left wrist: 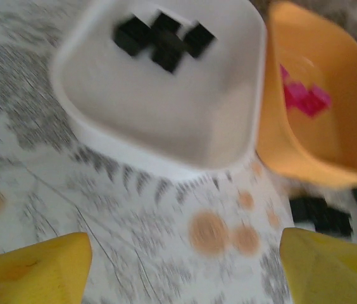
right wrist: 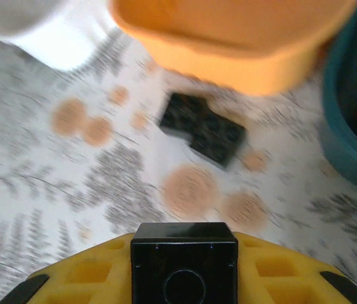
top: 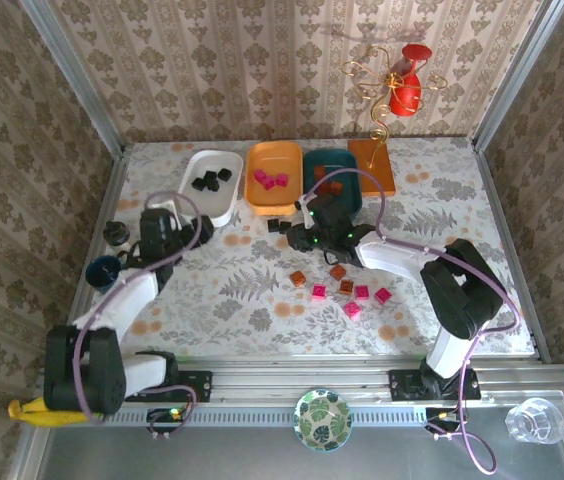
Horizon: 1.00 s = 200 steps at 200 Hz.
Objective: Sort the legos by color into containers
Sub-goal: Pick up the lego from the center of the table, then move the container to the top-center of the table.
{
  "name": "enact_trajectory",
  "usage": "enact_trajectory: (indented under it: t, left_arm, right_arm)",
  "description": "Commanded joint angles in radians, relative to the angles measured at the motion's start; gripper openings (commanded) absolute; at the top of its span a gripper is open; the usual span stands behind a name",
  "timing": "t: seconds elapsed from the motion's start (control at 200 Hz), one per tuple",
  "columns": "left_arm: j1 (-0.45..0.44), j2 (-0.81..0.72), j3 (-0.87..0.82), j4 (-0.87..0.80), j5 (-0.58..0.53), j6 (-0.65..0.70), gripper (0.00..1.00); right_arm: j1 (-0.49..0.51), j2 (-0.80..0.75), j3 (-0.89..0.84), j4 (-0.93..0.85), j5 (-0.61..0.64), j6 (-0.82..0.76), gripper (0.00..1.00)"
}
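Lining the back of the desk [top: 252,300] are a white tray [top: 217,205] holding black legos [top: 212,180], an orange tray [top: 287,160] holding pink legos [top: 270,180], and a teal tray [top: 342,160]. The left end effector [left wrist: 185,272] hangs spread before the white tray. The right end effector [right wrist: 185,253] pinches a black lego [right wrist: 185,272]. Two loose black legos [right wrist: 204,130] lie just before the orange tray; pink and brown legos [top: 347,290] lie scattered mid-desk.

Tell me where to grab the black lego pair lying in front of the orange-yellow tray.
Probably pinch the black lego pair across its narrow width, coming straight down: it lies flat and skewed on the table, and the orange-yellow tray stands close behind, blocking a sideways approach.
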Motion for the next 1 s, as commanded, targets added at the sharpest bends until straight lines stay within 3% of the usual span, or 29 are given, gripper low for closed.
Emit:
enact_trajectory:
  t: [0.0,0.165,0.435,0.705,0.995]
  left_arm:
    - [0.090,0.113,0.108,0.077,0.081,-0.040,0.80]
    - [0.165,0.345,0.286,0.083,0.198,-0.065,0.81]
    - [0.168,0.598,0.501,0.059,0.368,-0.069,0.82]
    - [0.146,0.571,0.471,0.101,0.374,-0.069,0.84]
    - [0.200,0.499,0.372,0.202,0.321,-0.110,0.84]
  right_arm:
    - [0.013,-0.014,-0.008,0.096,-0.051,0.070,0.33]
    - [0.028,-0.036,-0.021,0.097,-0.053,0.076,0.32]
    - [0.028,-0.091,-0.082,0.073,-0.024,0.073,0.32]
    - [0.030,-0.110,-0.085,0.060,-0.022,0.076,0.32]
    - [0.041,-0.080,-0.070,0.069,-0.028,0.079,0.32]
